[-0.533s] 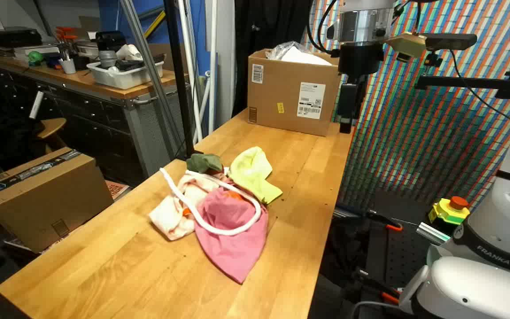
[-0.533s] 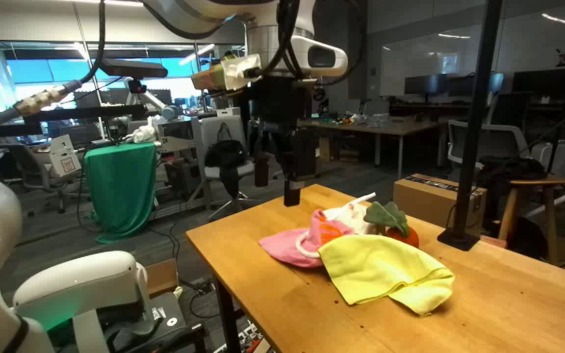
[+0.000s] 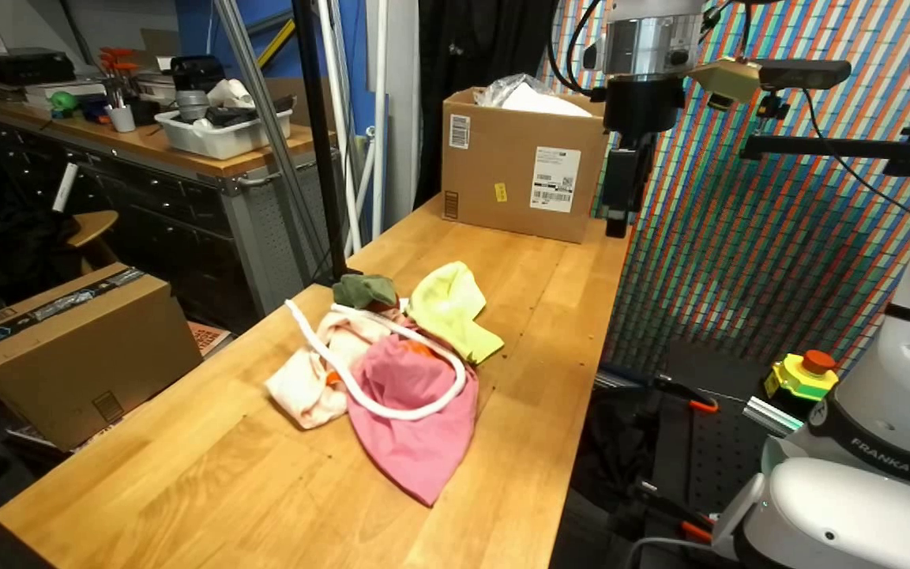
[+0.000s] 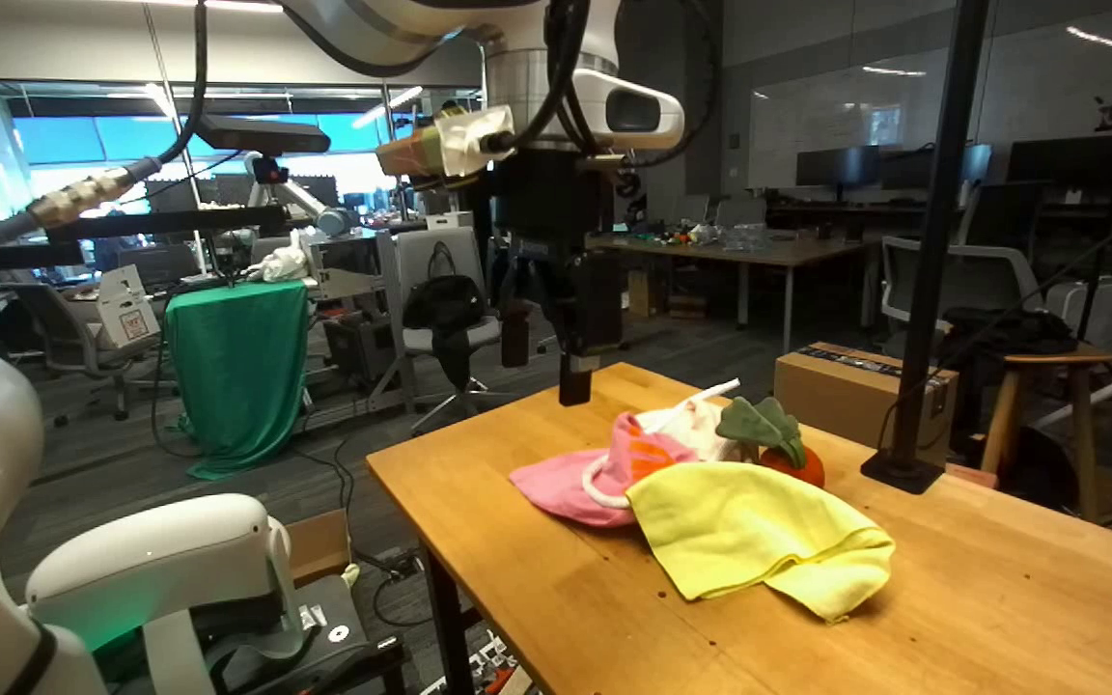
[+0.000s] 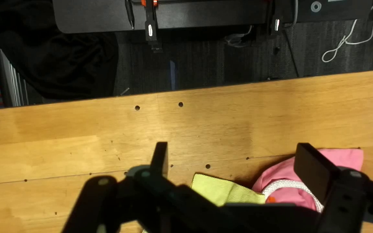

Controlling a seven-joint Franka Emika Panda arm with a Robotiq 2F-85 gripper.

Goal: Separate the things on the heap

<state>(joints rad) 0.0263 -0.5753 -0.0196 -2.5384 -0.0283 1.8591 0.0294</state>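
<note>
a crumpled pink cloth [image 3: 417,441] touches a bunched, orange-marked cream cloth [image 3: 305,391], a white cord [image 3: 407,413] looped over both; a folded yellow-green cloth [image 4: 759,526] abuts the pink, a green-topped red ball [image 4: 807,469] beside the cream.

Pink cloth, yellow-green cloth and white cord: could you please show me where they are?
Pink cloth [image 3: 415,449], in an exterior view: part toward its pointed end.
Yellow-green cloth [image 4: 749,526], in an exterior view: middle of its upper surface.
White cord [image 3: 402,413], in an exterior view: curve over the pink cloth.
</note>
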